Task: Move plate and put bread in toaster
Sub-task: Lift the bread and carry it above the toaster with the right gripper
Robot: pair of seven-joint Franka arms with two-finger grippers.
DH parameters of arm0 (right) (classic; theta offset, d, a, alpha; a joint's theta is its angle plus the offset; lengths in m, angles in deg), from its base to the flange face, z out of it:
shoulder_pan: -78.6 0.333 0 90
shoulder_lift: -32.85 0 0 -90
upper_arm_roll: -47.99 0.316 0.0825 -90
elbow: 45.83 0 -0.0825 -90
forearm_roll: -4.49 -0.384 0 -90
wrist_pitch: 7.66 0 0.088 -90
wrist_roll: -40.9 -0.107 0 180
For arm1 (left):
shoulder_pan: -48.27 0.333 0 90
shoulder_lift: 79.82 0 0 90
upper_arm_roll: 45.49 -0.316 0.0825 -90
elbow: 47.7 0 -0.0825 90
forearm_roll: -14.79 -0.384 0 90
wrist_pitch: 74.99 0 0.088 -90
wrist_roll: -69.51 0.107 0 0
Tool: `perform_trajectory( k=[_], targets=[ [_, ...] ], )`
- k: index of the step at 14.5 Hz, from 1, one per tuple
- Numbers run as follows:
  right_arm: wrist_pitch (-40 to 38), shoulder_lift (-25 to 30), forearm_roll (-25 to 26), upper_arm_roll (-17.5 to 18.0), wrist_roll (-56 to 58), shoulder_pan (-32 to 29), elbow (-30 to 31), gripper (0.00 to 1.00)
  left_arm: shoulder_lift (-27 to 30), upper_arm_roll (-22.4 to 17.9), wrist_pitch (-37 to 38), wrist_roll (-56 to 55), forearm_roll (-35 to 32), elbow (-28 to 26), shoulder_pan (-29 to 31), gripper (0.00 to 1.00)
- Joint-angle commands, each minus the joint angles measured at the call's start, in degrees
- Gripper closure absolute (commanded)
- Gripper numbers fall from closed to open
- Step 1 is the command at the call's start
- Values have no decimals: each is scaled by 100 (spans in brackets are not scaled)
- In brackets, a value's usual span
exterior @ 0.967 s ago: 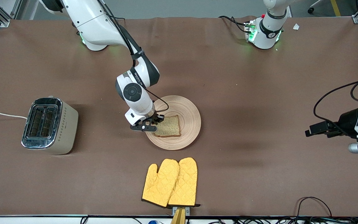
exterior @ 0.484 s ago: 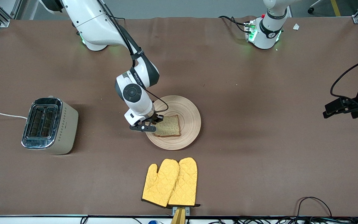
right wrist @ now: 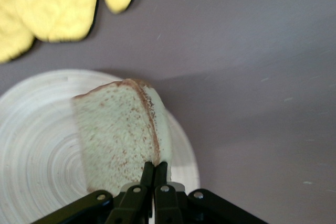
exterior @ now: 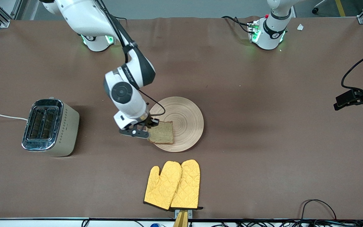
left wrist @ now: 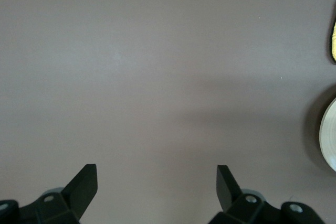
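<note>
Pincer work first: my right pincer (exterior: pixel 146 130) is clenched on one edge of the bread (exterior: pixel 162 133), which hangs tilted over the rim of the plate (exterior: pixel 186 119) at the side toward the right arm's end of the surface (exterior: pixel 263 94). To do this carry well, I judge I should turn the slice upright, crust edge down, and line it up with a slot before lowering. That surface gives broad bare room between plate and toaster (exterior: pixel 49 127), so the path looks free. The plate sits mid-surface, the toaster well apart at the right arm's end, slots up, its chrome lip the edge to clear. Yellow oven mitts (exterior: pixel 172 185) lie nearer the camera, out of the way. My left pincer (left wrist: pixel 156 188) waits spread wide, holding nothing, over bare surface.
</note>
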Motion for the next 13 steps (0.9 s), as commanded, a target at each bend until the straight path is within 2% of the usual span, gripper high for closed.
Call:
perform_trajectory(
  k=[1,2,4,7,10,13],
  targets=[
    [-957,405,468,-207,-110,-52,-332,100,61,13,55,175,-84,-101,182,0],
    [-1317,423,661,-268,-118,-52,-552,100,52,4,55,210,-84,-92,182,0],
    [-1960,571,1432,-356,-92,-52,-852,100,43,-13,12,236,-110,-75,165,0],
    [-2559,809,2514,-365,-75,-60,-871,100,35,-4,-24,236,-347,-57,138,0],
    [-3288,819,3709,-365,39,-60,-844,100,43,13,-24,245,-347,-57,173,0],
    [-3606,801,4606,-374,504,-288,-801,100,52,4,-24,245,-347,-57,200,0]
  ],
)
